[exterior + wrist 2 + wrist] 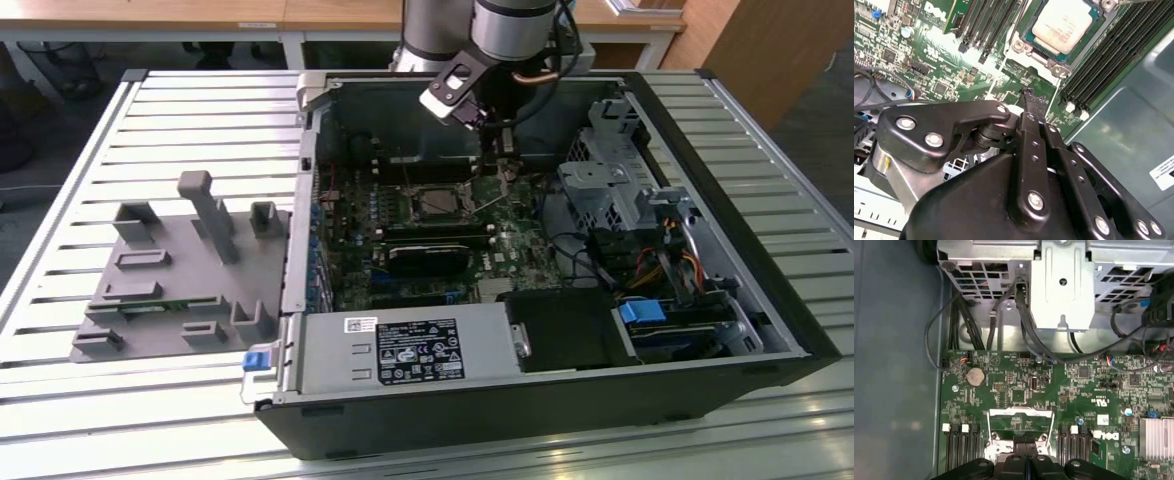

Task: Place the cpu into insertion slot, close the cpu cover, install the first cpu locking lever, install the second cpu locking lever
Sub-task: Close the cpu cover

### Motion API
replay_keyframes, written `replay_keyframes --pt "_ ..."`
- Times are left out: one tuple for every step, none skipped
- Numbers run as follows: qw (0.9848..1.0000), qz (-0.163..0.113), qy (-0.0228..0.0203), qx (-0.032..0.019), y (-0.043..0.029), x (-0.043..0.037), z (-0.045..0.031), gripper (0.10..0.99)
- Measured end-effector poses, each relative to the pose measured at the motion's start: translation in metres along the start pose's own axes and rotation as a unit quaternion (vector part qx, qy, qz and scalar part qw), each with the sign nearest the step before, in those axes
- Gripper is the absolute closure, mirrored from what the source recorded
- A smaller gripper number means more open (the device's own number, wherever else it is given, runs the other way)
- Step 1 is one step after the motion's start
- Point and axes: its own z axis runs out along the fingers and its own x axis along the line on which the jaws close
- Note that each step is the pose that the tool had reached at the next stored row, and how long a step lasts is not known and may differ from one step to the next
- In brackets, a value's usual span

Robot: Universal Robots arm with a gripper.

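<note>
The cpu point(1064, 25), a square chip with a silver-grey face, lies in the insertion slot point(1055, 59) on the green motherboard. In the exterior view the slot point(441, 203) sits mid-board inside the open computer case. The cpu cover point(1021, 413), a thin silver frame, is swung open off the slot, and green board shows through its window. My gripper point(1029, 95) is shut with nothing seen between its fingers. Its tips point(1026, 442) are at the open cover's edge, beside the slot. A thin metal rod point(499, 197) slants from the gripper point(505, 170) down toward the slot.
Long black memory slots point(1104, 60) flank the socket. A metal drive cage point(607, 190) with cables point(979, 315) stands on the exterior view's right, and a power supply point(400, 350) sits at the case front. A grey fixture tray point(174, 270) lies outside on the slatted table.
</note>
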Motion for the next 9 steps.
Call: replay_keyframes --pt "1.0 -0.005 0.0002 0.0001 0.0001 0.0 0.0001 0.98" --pt "0.9999 -0.011 0.0005 0.0003 0.0002 0.0 0.0003 0.98" --pt "0.9999 -0.016 0.0008 0.0003 0.0005 0.0 0.0006 0.98" --pt "0.9998 -0.02 0.0011 0.0004 0.0009 0.0 0.001 0.98" --pt "0.9998 -0.021 0.0011 0.0004 0.002 0.0001 0.0014 0.98" --pt "0.9998 -0.022 0.0011 0.0006 0.0036 0.0002 0.0017 0.98" --pt "0.9998 -0.022 0.0011 0.0007 0.0054 0.0004 0.002 0.98" --pt "0.9998 -0.022 0.0011 0.0008 0.0072 0.0007 0.0023 0.98" --pt "0.9998 -0.022 0.0011 0.0009 0.0091 0.0011 0.0026 0.98"
